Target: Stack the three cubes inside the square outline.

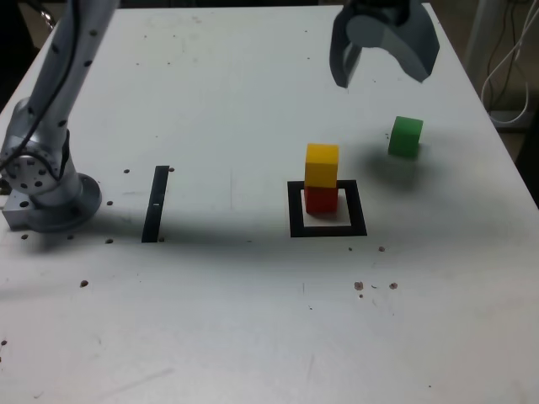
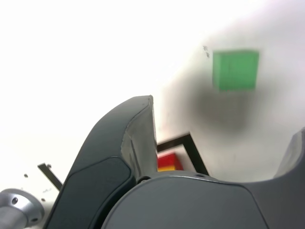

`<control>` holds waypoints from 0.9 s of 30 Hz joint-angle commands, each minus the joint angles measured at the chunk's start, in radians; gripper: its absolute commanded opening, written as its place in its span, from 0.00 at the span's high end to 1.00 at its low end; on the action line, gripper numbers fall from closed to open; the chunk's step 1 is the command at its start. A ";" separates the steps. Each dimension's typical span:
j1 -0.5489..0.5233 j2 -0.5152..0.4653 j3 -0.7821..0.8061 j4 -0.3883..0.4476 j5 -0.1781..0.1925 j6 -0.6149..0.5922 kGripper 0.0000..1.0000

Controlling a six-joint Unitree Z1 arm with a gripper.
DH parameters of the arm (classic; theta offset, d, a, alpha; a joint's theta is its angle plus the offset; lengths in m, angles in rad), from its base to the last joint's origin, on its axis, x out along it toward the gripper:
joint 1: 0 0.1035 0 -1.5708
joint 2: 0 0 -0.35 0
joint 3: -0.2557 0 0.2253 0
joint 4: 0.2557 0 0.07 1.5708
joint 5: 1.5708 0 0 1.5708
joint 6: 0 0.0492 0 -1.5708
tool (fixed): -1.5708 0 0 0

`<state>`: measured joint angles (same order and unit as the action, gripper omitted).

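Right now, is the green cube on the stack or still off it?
Off it. The green cube sits alone on the table, outside the square outline, where only the yellow cube tops the red cube.

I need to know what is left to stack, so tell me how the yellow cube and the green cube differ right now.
The yellow cube sits on the red cube, inside the square outline; the green cube rests on the bare table, outside the outline, toward the exterior view's right. The yellow cube is part of the stack; the green cube stands alone, below the open claw. Both look the same size, and nothing grips either.
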<state>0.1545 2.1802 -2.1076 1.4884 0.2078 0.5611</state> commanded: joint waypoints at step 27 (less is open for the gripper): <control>-0.049 0.272 -0.177 0.009 -0.001 0.032 0.14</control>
<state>0.1056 2.4445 -2.2823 1.4990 0.2056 0.5920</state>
